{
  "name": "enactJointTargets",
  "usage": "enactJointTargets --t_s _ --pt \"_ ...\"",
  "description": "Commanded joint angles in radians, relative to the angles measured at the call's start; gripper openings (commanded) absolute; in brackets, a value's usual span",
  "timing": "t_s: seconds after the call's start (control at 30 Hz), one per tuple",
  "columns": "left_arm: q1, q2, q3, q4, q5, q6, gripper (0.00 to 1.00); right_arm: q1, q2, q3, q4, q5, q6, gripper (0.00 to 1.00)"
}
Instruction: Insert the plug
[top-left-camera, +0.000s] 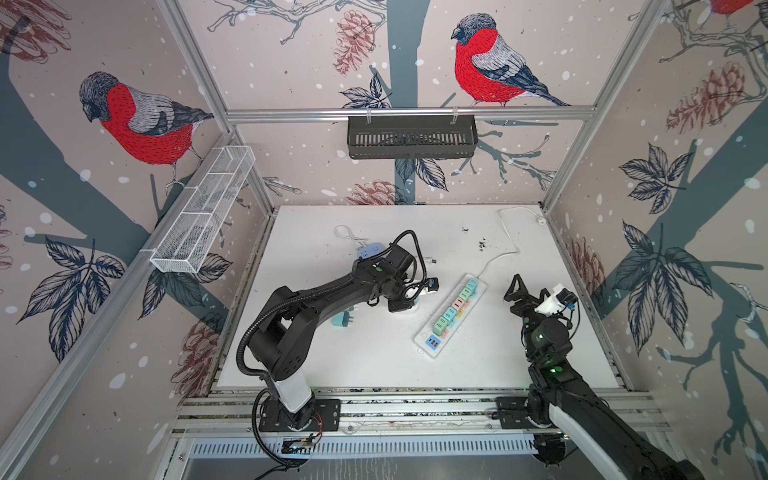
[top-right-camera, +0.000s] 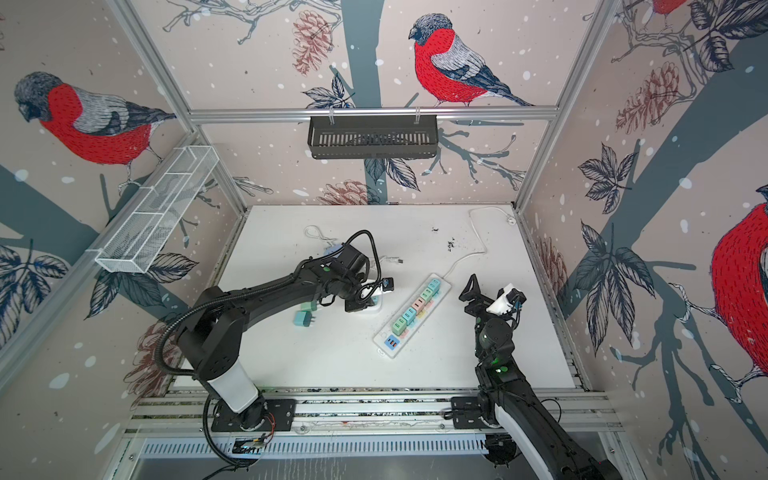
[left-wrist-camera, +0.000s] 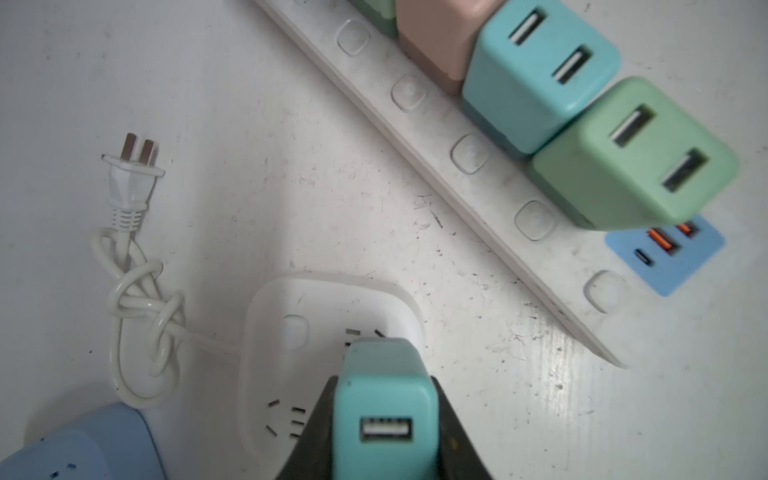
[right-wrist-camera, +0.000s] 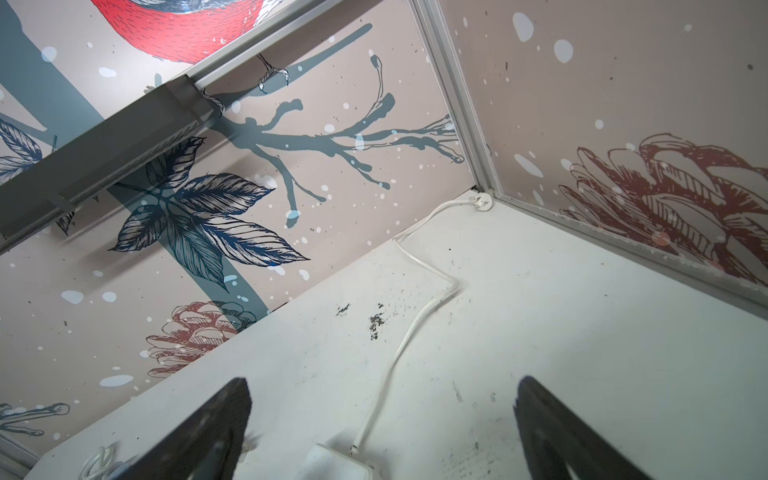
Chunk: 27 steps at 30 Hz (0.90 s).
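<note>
The left tool (left-wrist-camera: 384, 380) was clamped on the teal plug (left-wrist-camera: 386, 428) over the white socket (left-wrist-camera: 291, 332); the right tool (right-wrist-camera: 382, 386) stood wide open, empty.

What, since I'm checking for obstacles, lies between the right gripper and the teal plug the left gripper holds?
The charger-loaded power strip lies between right gripper and teal plug; both top views show it.
</note>
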<state>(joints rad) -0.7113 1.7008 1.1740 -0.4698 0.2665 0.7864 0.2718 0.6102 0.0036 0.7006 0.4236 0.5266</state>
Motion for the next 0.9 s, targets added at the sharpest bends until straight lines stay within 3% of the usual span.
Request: enactJointTargets --t_s 0.0,0.23,0.37,0.87 --pt "0.013 -0.03 -0.02 0.031 0.114 0.062 0.0 -0.002 0.013 -0.059 0.035 -0.014 -0.007 1.0" --pt "0.043 0.018 -0.007 0.053 0.097 0.059 0.0 0.0 0.021 -0.057 0.036 -0.015 -0.007 1.0" --pt "0.078 0.036 0.004 0.069 0.171 0.083 0.0 -0.001 0.022 -0.057 0.036 -0.016 -0.007 1.0" --pt "0.079 0.067 0.001 0.098 0.168 0.097 0.0 0.0 0.032 -0.053 0.039 -0.017 -0.006 1.0"
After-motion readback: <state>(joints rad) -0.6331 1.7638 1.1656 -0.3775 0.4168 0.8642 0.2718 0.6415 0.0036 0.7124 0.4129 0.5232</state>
